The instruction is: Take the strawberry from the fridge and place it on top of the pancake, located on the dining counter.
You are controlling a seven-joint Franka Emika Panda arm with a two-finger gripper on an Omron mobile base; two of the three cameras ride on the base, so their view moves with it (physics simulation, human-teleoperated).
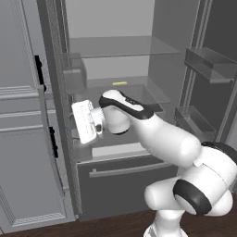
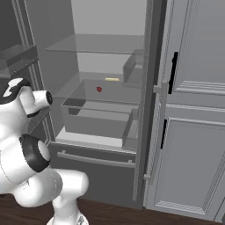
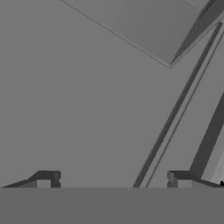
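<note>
The fridge (image 2: 97,160) stands with its doors open, showing glass shelves and a lower drawer (image 1: 125,179). The strawberry (image 2: 99,89), a tiny dark-red berry, lies on the middle glass shelf towards the back. My white hand (image 1: 85,121) hangs at that shelf's height, close to the fridge's left inner wall, to the left of the berry and apart from it. In the hand view my gripper (image 3: 113,179) is open, its two dark fingertips (image 3: 46,177) wide apart with nothing between them, facing a plain grey wall. The pancake and the dining counter are out of view.
A pale-yellow stick (image 2: 112,79) lies at the back of the same shelf. Door bins (image 1: 208,65) line the open right door. Light-grey panelled cabinets with black handles (image 2: 193,132) flank the fridge. A clear crisper box (image 2: 99,121) sits under the shelf.
</note>
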